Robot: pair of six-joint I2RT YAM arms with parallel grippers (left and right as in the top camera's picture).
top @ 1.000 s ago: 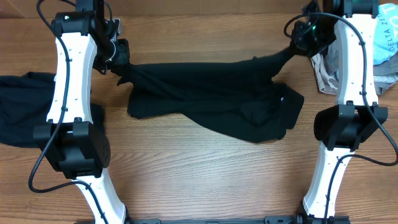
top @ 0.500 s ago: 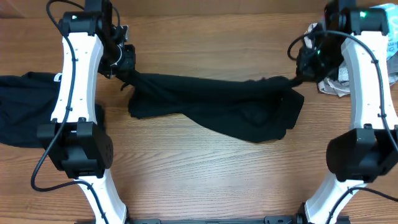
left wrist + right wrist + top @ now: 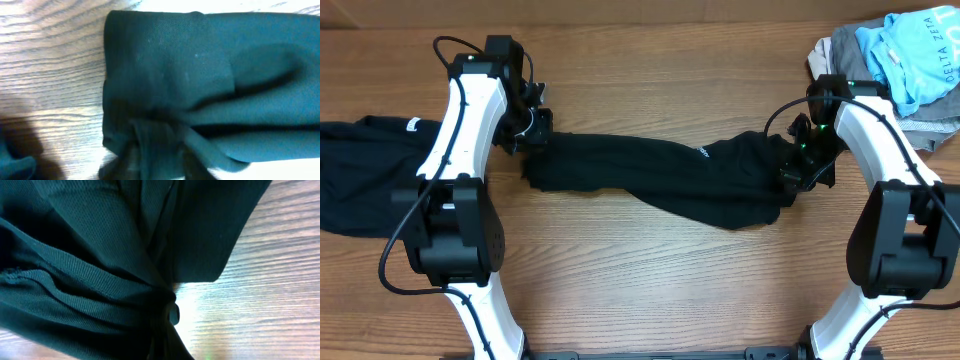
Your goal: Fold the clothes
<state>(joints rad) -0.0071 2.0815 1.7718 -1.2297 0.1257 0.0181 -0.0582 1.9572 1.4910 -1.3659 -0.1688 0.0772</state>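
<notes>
Table front: bare wood table (image 3: 650, 290) between the two arm bases.

Black shirt: the black shirt (image 3: 660, 185) lies stretched sideways across the middle of the table. It is roped into a creased band, not spread flat, and its near edge sags lower toward the right end.

What could go wrong: the right end looks to be held by only a small bunch of limp cloth. A harder sideways pull could slip that end free, and the shirt would slump toward the other arm. Any fold started from this gathered shape would also trap the creases inside. The right end looks doubled over itself, so a stray layer may come along with it.

Right gripper: the right gripper (image 3: 798, 170) sits low at the shirt's right end. Its wrist view shows folds running into one tight pinch, so I take it as clamped on the shirt. The fingers themselves are lost against the dark cloth.

Left gripper: the left gripper (image 3: 532, 135) is at the shirt's left end. Fabric is knotted up under it in the same way, but it is opening on the shirt.

Off to the left: a second black garment (image 3: 365, 175) with a white tag (image 3: 412, 124) lies apart from the shirt.

Far right corner: a pile of light-blue and grey clothes (image 3: 895, 50), clear of the right gripper.
</notes>
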